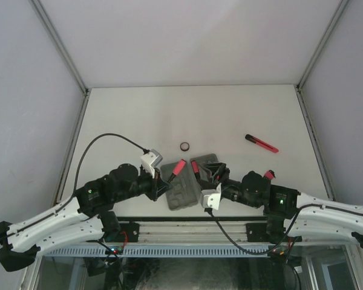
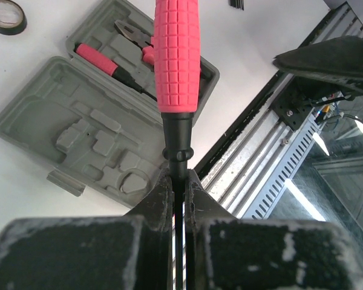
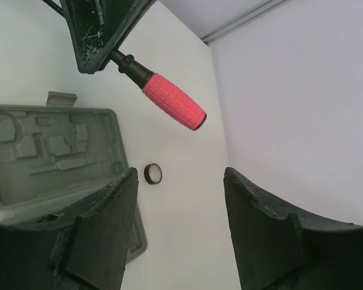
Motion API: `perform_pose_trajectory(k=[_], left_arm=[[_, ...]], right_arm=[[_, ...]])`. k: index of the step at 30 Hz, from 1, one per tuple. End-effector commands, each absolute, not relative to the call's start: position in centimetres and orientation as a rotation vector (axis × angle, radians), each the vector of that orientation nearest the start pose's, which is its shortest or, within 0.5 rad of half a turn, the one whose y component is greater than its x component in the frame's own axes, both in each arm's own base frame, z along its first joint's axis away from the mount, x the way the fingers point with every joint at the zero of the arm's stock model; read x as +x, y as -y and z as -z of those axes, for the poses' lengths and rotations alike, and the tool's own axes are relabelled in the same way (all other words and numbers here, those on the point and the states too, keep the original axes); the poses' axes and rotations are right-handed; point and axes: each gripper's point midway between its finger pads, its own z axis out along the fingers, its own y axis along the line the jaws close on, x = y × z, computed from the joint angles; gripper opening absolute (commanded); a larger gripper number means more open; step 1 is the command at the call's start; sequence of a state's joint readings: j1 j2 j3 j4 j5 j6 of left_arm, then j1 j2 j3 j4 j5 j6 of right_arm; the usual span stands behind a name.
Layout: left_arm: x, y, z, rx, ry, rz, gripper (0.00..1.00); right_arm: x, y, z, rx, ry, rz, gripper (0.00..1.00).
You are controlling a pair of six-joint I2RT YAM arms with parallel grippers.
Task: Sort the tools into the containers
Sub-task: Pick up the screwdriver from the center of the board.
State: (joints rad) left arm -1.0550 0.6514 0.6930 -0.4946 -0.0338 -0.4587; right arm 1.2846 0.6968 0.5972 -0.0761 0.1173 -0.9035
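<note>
The grey case (image 1: 183,192) lies open in two halves in front of the arm bases. My left gripper (image 1: 165,176) is shut on the black shaft of a red-handled screwdriver (image 2: 176,57), held above the case (image 2: 78,130), handle pointing away. In the case's far half lie pliers (image 2: 132,31) and a second red-handled screwdriver (image 2: 100,59). My right gripper (image 1: 218,175) stands open and holds nothing, well above the case's right half (image 3: 42,151). A black ring (image 1: 185,146) lies on the table beyond the case. A slim red-black stick tool (image 1: 261,143) lies at the right.
A small red piece (image 1: 268,175) shows beside the right arm's wrist. The metal rail (image 2: 272,163) at the table's near edge runs just in front of the case. White walls close in the table on three sides.
</note>
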Motion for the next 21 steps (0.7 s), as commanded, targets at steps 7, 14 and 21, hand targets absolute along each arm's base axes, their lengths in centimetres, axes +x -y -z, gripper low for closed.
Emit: perform_pose_trajectory(k=[7, 14, 21], left_arm=[[11.0, 24.8, -20.4, 0.726, -2.020, 0.966, 0.00], [10.3, 25.4, -19.9, 0.790, -2.035, 0.995, 0.00], [9.5, 26.1, -19.6, 0.854, -2.056, 1.029, 0.00]], right_arm=[[13.4, -31.0, -27.0, -1.675, -0.665, -0.072, 0.59], [13.1, -32.4, -24.7, -1.812, -0.627, -0.058, 0.59], [12.9, -33.2, -22.7, -1.916, -0.618, -0.061, 0.56]])
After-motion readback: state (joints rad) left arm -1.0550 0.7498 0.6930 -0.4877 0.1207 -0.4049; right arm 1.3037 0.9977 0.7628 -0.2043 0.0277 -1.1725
